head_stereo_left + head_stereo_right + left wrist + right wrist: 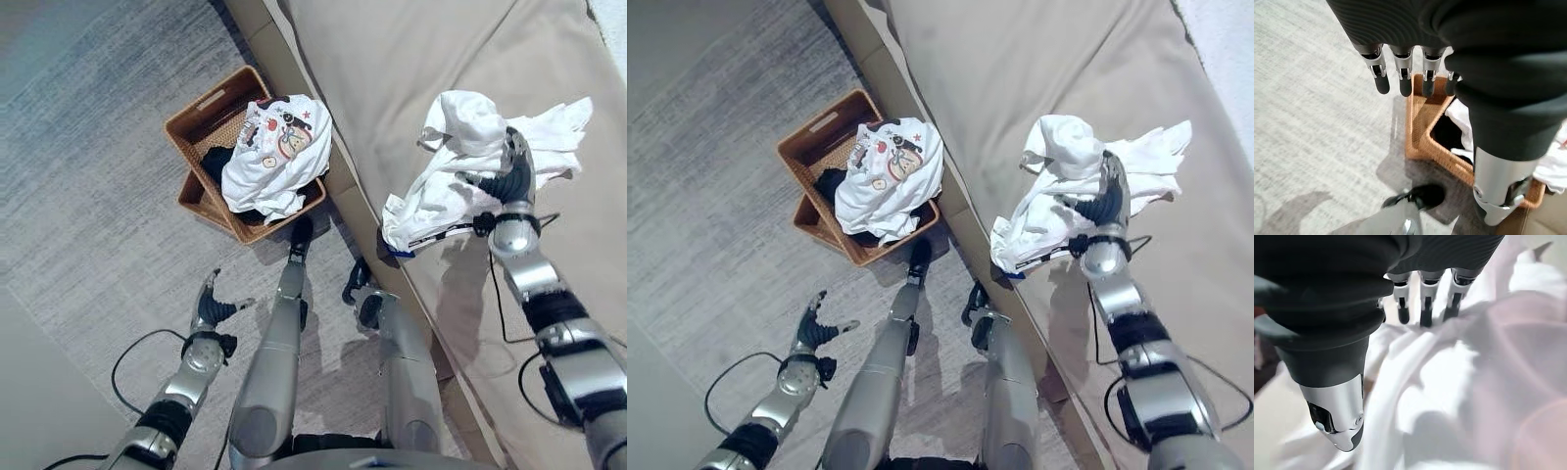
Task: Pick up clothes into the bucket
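A crumpled white garment (446, 186) lies on the beige sofa (411, 69). My right hand (511, 176) moves just above it with straight fingers (1425, 308); the thumb stands apart. On the floor beside the sofa sits a brown wicker basket (196, 122). A white printed shirt (279, 157) is draped over its sofa-side rim, above a dark garment (216, 162) inside. My left hand (211, 308) hangs open over the carpet, short of the basket (1420, 137), holding nothing.
Grey carpet (88, 166) surrounds the basket to the left and front. The sofa's front edge (362, 211) runs diagonally right beside the basket.
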Available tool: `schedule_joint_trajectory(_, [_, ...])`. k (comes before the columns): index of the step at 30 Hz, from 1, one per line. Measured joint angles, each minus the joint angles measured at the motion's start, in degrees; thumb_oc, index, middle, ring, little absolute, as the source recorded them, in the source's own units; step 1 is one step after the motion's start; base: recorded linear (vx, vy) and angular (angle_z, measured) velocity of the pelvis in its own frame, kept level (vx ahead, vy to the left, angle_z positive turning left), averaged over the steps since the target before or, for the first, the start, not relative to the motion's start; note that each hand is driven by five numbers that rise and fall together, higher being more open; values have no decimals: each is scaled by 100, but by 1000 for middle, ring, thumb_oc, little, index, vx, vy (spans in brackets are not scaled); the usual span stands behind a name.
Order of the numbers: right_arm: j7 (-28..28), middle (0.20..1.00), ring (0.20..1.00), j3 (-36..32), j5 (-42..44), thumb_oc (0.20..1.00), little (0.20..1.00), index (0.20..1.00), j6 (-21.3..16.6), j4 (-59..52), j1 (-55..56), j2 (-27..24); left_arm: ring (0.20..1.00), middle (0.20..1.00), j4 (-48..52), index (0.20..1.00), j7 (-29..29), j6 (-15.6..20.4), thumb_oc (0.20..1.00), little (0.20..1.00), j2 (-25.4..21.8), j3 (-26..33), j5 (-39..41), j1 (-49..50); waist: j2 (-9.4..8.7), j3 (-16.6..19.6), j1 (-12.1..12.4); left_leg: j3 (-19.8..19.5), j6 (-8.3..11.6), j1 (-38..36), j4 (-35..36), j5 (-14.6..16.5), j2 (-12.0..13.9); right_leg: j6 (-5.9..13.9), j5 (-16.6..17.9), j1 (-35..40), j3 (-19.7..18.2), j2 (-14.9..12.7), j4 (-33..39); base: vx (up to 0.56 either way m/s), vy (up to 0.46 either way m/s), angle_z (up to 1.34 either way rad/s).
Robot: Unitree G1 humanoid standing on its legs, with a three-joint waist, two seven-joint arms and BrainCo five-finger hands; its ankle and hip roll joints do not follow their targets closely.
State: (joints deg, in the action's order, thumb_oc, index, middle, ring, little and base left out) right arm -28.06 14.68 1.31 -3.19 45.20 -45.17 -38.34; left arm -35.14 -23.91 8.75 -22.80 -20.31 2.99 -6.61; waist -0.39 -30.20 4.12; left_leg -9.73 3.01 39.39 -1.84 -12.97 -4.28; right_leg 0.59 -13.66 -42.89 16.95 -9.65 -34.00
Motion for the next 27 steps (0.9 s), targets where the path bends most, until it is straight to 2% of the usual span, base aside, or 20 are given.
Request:
schedule_joint_trajectory(3, [5, 1000, 1000, 214, -74, 1000, 1000, 1000, 57, 662, -670, -68, 1000, 1000, 54, 1000, 18, 69, 1000, 1000, 54, -120, 17, -10, 71, 16, 60, -15, -6, 80, 33, -14, -28, 10, -37, -140, 2, -41, -102, 12, -16, 2])
schedule_joint_trajectory(6, [0, 1000, 1000, 745, -136, 1000, 1000, 1000, 137, 1733, -1695, -160, 1000, 1000, 117, 1000, 23, 111, 1000, 1000, 74, -393, 47, -49, 157, 46, 41, -25, 6, 370, 57, -16, -72, -4, -44, -514, -26, -101, -249, 31, -39, 4])
schedule_joint_trajectory(9, [86, 1000, 1000, 1229, -192, 1000, 1000, 1000, 202, 2525, -2305, -326, 1000, 1000, 98, 1000, 21, 125, 1000, 1000, 187, -580, 232, -146, 224, 34, 167, -60, 7, 538, 64, -20, -102, -15, -44, -718, -45, -126, -321, 35, -35, 4])
schedule_joint_trajectory(15, [109, 1000, 1000, 1308, -193, 1000, 1000, 1000, 306, 2980, -2790, -350, 1000, 1000, 289, 1000, 6, 182, 1000, 1000, 182, -871, 295, -391, 304, 72, 186, -132, 9, 721, 151, -17, -132, -21, -46, -951, -31, -155, -365, 24, -11, 4])
schedule_joint_trajectory(16, [134, 423, 423, 1340, -192, 423, 423, 423, 308, 3084, -2894, -361, 1000, 1000, 315, 1000, 9, 181, 1000, 1000, 182, -940, 340, -481, 304, 73, 182, -145, 8, 755, 148, -17, -132, -22, -46, -989, -27, -155, -369, 0, 0, 0])
schedule_joint_trajectory(17, [182, 200, 200, 1409, -192, 200, 200, 200, 314, 3152, -2979, -366, 1000, 1000, 315, 1000, 14, 181, 1000, 1000, 194, -997, 360, -543, 306, 73, 173, -145, 9, 764, 147, -18, -132, -22, -46, -994, -27, -154, -369, 0, 0, 0])
schedule_joint_trajectory(23, [238, 200, 200, 1558, -190, 200, 200, 200, 349, 3136, -3221, -549, 1000, 1000, 305, 1000, 20, 182, 1000, 1000, 260, -1008, 515, -705, 318, 80, 167, -142, 5, 841, 98, -28, -135, -23, -45, -1045, -27, -153, -365, -1, 5, -1])
schedule_joint_trajectory(27, [258, 200, 200, 1699, -184, 200, 200, 200, 356, 3118, -3334, -607, 1000, 1000, 233, 1000, 13, 181, 1000, 1000, 266, -1003, 517, -836, 319, 81, 156, -134, 39, 836, 85, -229, -133, -24, -44, -1027, -30, -148, -358, -18, 28, -4])
